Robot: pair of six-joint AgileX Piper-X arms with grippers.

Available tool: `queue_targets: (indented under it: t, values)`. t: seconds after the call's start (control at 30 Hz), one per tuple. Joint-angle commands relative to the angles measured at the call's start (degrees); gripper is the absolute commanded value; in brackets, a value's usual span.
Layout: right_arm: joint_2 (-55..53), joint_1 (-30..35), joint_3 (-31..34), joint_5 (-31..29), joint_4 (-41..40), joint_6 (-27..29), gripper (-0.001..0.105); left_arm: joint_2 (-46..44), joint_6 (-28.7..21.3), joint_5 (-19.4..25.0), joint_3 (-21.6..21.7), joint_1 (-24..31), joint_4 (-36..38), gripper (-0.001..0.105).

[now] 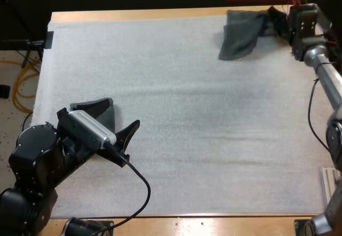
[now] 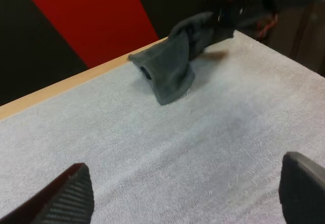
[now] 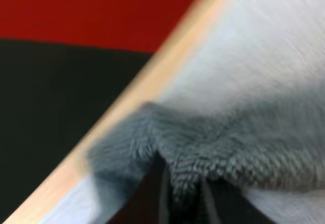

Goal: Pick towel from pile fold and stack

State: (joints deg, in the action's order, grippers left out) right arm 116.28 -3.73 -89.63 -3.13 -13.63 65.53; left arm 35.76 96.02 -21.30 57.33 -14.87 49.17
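We are hovering our left gripper [image 1: 124,113], fingers spread, over the near mat [image 1: 187,118], while at its far right corner our right gripper [image 1: 278,21] is pinching the crumpled towel [image 1: 241,37], which we judge needs lifting slowly, grip firm.

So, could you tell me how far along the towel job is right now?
One towel already looks folded, at the left; another lies crumpled at the far right edge of the mat. In hand: the right gripper pinches it, with part of it lifted off the mat. The left gripper hangs open over the near left. Left to do: probably drag it inward, fold it and stack it.
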Motion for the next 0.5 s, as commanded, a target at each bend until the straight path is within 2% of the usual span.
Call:
queue_targets:
  t: [0.0,0.17,0.27,0.4,0.47]
  values:
    - [-3.28,-0.67,-0.52,0.67,-0.65,5.36,0.001,0.18,0.56,0.12,0.25,-0.29,-0.71,0.072]
    - [-14.57,-3.11,-0.52,0.47,-7.02,22.07,0.001,0.18,0.56,0.12,0.43,-0.29,-0.82,0.072]
    - [-21.5,-3.99,-0.52,0.61,-11.64,28.02,0.001,0.18,0.56,0.12,0.51,-0.29,-0.54,0.072]
    - [-28.34,-3.94,-0.52,0.83,-22.47,29.0,0.001,0.18,-0.68,0.12,0.51,-0.29,1.85,0.072]
    - [-31.77,-3.58,-0.52,-0.16,-31.1,30.26,0.001,0.18,-1.55,0.12,0.51,-0.29,4.18,0.072]
